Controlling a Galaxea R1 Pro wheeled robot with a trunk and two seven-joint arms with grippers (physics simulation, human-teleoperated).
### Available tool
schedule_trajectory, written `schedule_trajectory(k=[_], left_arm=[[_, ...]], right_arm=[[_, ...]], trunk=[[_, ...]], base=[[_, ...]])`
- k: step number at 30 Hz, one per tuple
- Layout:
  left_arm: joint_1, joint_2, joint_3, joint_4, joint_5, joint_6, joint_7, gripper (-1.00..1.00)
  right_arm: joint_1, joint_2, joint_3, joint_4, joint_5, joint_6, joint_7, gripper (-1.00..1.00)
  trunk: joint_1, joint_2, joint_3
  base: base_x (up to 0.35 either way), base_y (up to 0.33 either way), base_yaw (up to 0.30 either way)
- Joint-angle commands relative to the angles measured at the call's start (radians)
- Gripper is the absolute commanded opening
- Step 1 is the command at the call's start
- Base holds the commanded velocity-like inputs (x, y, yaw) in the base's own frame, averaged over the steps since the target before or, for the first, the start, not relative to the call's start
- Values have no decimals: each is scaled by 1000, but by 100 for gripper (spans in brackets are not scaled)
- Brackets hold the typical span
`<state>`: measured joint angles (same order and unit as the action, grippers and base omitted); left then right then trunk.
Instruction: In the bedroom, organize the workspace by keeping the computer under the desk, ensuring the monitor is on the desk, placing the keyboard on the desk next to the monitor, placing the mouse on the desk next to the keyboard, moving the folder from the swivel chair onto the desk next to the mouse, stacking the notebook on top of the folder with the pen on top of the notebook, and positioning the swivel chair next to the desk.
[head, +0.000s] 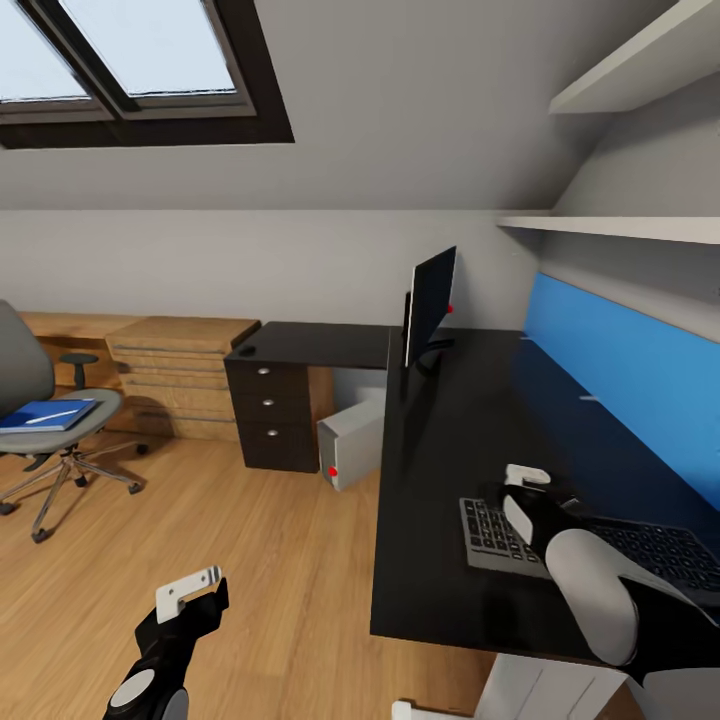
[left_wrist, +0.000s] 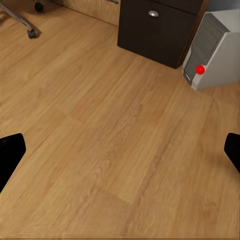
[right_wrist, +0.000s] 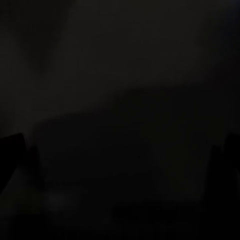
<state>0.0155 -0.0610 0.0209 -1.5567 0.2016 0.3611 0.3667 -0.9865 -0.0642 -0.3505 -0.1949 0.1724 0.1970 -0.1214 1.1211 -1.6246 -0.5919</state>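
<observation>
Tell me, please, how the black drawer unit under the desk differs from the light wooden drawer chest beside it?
The black drawer unit is dark with round silver knobs; the wooden drawer chest is pale and shows no knobs. The black unit stands about as tall as the wooden one, tucked beneath the desk top; the wooden chest is wider, standing free against the wall. Both rest on the wooden floor and stack several drawers.

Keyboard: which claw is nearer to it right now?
Right. The right claw sits at the keyboard on the desk; the left claw hangs over the floor, off the desk.
</observation>
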Motion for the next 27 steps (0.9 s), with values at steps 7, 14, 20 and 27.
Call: schedule_trajectory(k=[7,14,20,27], left_arm=[[0,0,-1,-2,10,4,5,100],[0,0,-2,-2,10,4,5,100],[0,0,-4,-2,9,3,5,100],[0,0,-4,-2,4,4,5,100]], right_arm=[[0,4,-5,35,13,13,0,100],[0,12,-6,35,15,13,0,100],[0,12,-6,35,16,12,0,100],[0,12,-6,35,16,12,-1,100]], trunk=[[0,0,-1],[0,0,-1],[0,0,-1],[0,0,-1]], base=[[-145,0,0],[-137,0,0],[-98,0,0],[-158,0,0]])
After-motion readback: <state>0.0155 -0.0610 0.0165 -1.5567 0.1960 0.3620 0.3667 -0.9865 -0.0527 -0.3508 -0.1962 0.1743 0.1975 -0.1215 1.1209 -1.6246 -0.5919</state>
